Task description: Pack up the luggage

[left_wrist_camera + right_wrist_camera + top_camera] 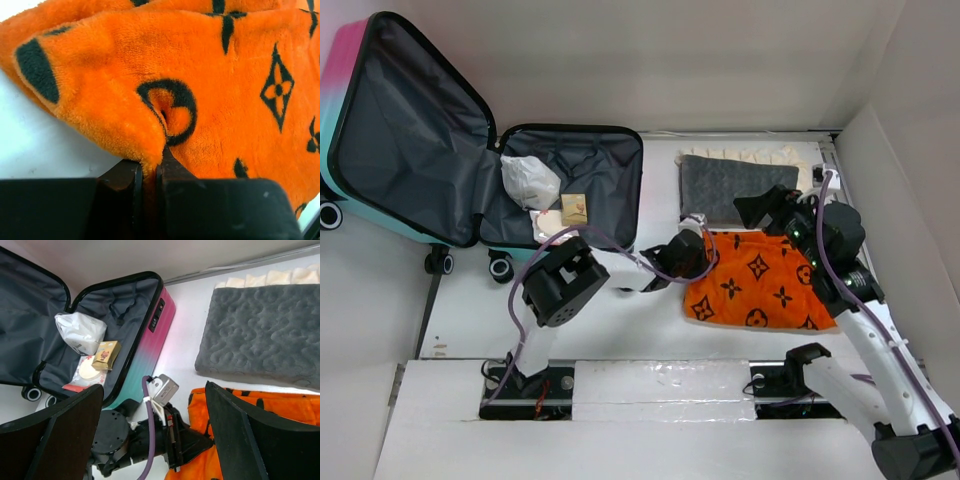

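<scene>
The luggage lies open at the back left, its pink-to-teal shell and dark grey lining showing. Inside it are a white crumpled bag, a small tan box and a round flat packet. An orange fleece cloth with black motifs lies flat on the table right of centre. My left gripper is shut on a fold of that cloth's left edge; it also shows in the right wrist view. My right gripper hovers open above the cloth's far edge, holding nothing.
A folded grey quilted cloth lies behind the orange one, on top of a cream one. White walls close the table at the back and right. The luggage's wheels stand at its near side.
</scene>
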`<action>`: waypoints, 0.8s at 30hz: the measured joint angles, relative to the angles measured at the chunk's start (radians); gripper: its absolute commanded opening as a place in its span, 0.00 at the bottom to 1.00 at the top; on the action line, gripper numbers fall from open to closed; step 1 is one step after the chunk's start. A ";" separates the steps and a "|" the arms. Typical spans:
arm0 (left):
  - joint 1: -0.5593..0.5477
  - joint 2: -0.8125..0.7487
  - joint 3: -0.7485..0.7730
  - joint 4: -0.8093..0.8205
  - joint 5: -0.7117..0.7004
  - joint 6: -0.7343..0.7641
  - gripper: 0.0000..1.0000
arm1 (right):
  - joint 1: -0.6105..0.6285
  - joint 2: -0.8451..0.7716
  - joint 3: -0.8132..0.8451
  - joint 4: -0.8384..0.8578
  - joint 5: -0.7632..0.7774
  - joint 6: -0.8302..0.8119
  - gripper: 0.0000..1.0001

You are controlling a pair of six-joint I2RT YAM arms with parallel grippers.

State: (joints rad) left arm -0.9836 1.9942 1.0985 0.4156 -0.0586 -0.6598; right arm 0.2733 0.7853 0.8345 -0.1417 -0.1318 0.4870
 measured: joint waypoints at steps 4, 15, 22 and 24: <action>0.004 -0.010 0.033 -0.074 0.000 0.034 0.00 | 0.004 -0.018 0.000 0.001 0.000 0.004 0.88; 0.082 -0.249 0.467 -0.421 -0.025 0.340 0.00 | 0.010 -0.142 0.013 0.000 0.012 0.014 0.88; 0.520 -0.230 0.781 -0.582 0.064 0.427 0.00 | 0.010 -0.163 0.043 0.016 0.000 0.015 0.88; 0.643 -0.177 0.862 -0.631 0.070 0.440 0.00 | 0.010 -0.157 0.043 0.015 -0.004 0.015 0.88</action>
State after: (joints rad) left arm -0.3408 1.8172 1.9602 -0.2153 0.0116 -0.2195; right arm 0.2832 0.6285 0.8780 -0.1265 -0.1356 0.5022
